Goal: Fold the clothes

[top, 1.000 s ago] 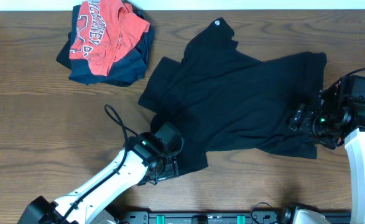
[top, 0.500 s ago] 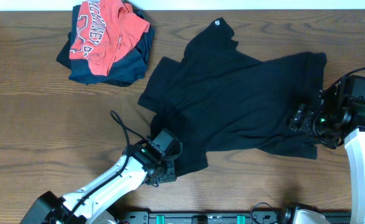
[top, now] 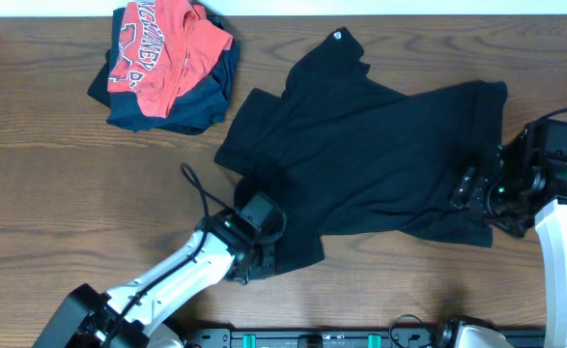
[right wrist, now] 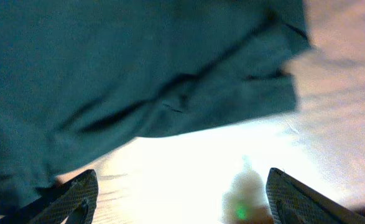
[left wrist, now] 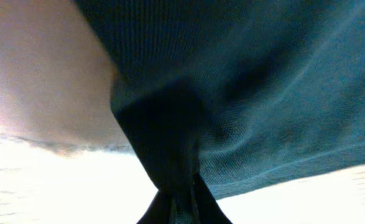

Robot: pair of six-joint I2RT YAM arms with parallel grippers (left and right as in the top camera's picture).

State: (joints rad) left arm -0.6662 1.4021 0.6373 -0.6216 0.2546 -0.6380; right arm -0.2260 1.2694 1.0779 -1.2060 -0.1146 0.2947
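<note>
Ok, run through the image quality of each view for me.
Overhead: sharp, evenly lit, though the black T-shirt swallows fold detail. Left wrist: table blown out white, shirt tinted teal and soft. Right wrist: same glare, gripper fingers blurred dark.

blurry wrist views, overexposed tabletop glare

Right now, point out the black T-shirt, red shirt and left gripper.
black T-shirt (top: 360, 155), overhead view, middle of its body
red shirt (top: 162, 48), overhead view, its lettered front
left gripper (top: 267, 259), overhead view, between its fingertips
</note>
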